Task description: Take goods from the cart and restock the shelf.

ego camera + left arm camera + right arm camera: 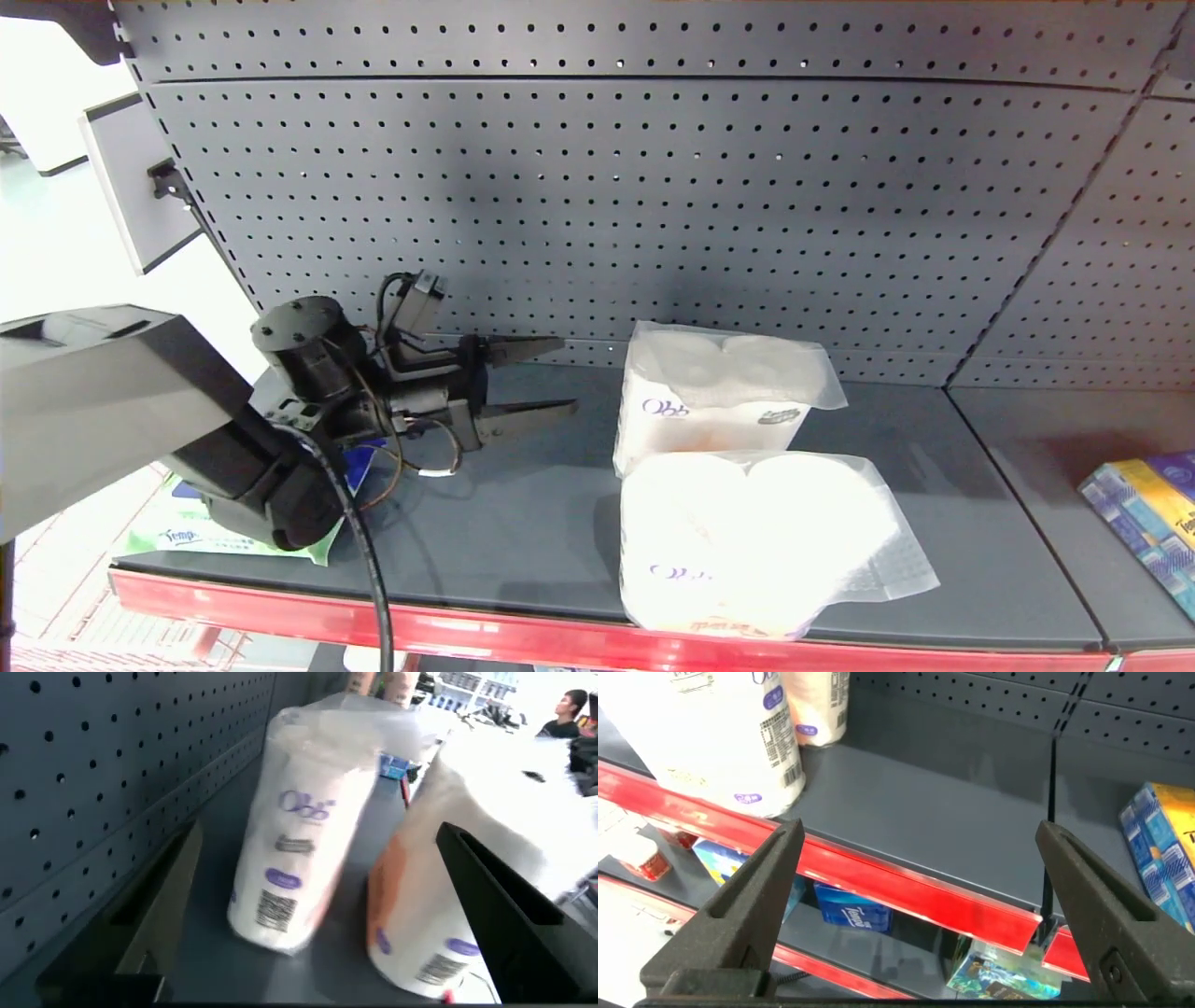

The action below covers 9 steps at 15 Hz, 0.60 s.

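Note:
Two white tissue-roll packs in clear wrap stand on the grey shelf: one at the back, one at the front edge. My left gripper hovers over the shelf just left of the back pack, open, with nothing between its fingers. In the left wrist view the back pack and front pack lie ahead of the open fingers. My right gripper is open and empty, in front of and below the shelf's red edge, with the front pack off to one side.
A pegboard wall backs the shelf. Blue and yellow boxes lie at the shelf's right end. A green-and-white packet lies under my left arm. Open shelf floor stretches between the packs and the boxes. Lower shelves hold blue packets.

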Tool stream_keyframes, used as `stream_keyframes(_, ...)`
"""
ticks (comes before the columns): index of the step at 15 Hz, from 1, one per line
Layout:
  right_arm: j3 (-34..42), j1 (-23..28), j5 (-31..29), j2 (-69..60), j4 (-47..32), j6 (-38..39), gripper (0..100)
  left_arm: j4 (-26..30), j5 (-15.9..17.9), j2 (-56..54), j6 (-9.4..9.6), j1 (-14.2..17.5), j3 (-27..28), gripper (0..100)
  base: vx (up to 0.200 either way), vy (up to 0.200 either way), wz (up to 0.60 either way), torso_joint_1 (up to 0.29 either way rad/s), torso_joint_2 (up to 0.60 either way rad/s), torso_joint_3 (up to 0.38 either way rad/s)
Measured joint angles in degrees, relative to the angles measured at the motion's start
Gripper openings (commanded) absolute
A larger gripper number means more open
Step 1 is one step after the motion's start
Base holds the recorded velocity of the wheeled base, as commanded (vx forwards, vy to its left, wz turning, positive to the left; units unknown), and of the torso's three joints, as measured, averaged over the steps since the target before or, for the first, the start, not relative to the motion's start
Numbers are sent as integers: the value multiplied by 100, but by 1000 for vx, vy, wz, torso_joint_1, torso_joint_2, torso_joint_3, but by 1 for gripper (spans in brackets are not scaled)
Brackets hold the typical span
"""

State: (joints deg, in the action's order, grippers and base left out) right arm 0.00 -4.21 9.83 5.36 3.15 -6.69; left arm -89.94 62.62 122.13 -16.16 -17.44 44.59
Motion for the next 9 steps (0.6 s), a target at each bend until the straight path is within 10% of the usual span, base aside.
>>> stream_keyframes(3,0,0,0,0,0,16,100,0,-148,-597,5,119,-571,100,0,0,0,0,0,0)
stream_keyframes(9,0,0,-6,0,0,21,100,2,-2066,-1537,112,172,-1309,100,0,0,0,0,0,0)
